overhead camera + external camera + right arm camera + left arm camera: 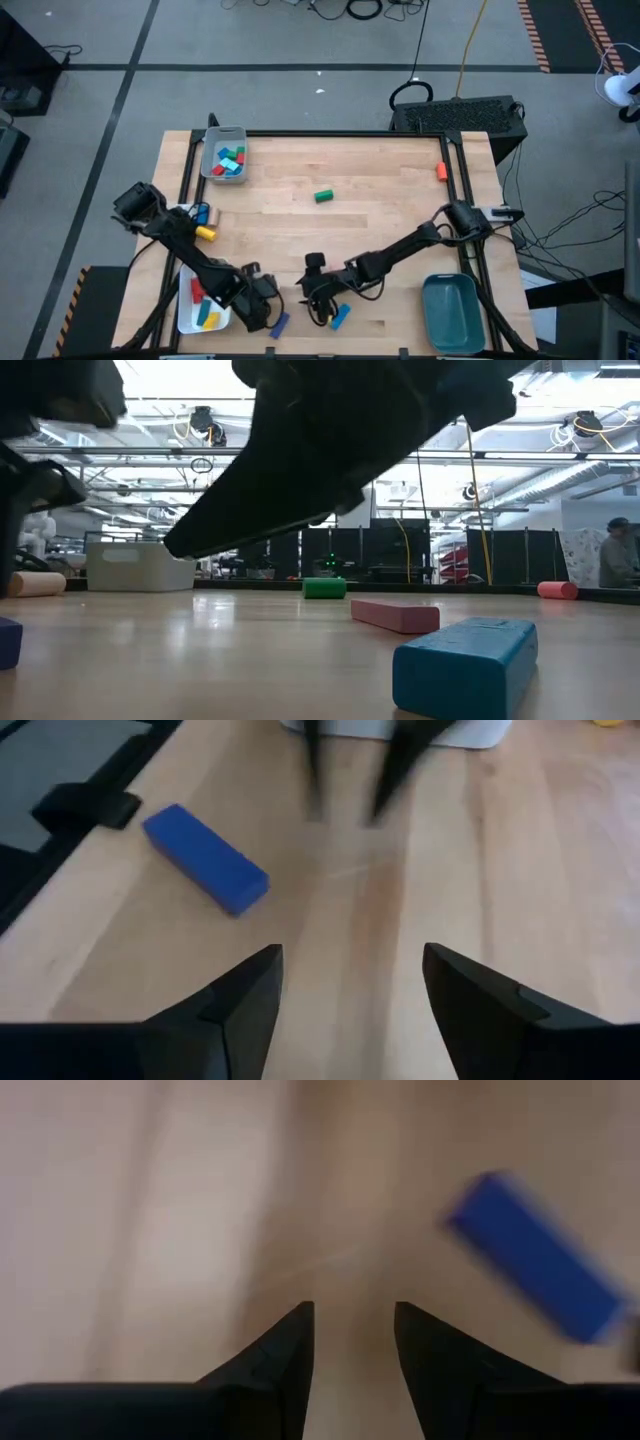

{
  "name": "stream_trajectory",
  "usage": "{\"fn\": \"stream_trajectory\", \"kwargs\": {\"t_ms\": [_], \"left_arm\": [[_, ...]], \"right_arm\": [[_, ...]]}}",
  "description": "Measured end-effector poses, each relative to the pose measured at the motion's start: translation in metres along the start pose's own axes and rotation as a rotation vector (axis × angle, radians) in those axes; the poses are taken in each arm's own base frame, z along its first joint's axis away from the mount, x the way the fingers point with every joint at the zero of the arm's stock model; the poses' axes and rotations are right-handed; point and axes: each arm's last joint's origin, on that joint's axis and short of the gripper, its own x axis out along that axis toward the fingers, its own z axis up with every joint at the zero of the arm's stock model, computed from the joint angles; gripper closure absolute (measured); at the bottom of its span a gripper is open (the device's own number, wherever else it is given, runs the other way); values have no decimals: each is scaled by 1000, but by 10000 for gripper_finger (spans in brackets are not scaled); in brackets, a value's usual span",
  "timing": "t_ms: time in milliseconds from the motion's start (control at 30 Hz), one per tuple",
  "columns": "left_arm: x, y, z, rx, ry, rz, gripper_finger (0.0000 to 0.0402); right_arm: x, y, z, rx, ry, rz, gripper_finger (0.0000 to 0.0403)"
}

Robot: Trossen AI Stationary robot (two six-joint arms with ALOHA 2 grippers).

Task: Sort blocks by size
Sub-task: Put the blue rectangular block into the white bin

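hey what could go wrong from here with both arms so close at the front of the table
1. The left gripper and right gripper, both empty, work close together near the dark blue bar; they could collide.
2. The light blue bar lies right beside the right gripper and might get knocked away.
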Motion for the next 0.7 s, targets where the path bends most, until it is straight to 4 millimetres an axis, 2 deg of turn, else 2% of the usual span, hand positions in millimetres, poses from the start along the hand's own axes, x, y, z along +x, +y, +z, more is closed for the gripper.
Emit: {"fn": "stream_trajectory", "kwargs": {"t_ms": [200, 433, 700], "left_arm": [[-4, -21, 3, 15, -116, -152, 260], [-2, -33, -6, 43, -213, -150, 268], [25, -45, -16, 58, -233, -177, 343]], "right_arm": [[3, -1, -5, 19, 20, -9, 181], [3, -1, -5, 41, 23, -8, 181], [3, -2, -7, 62, 37, -60, 181]]}}
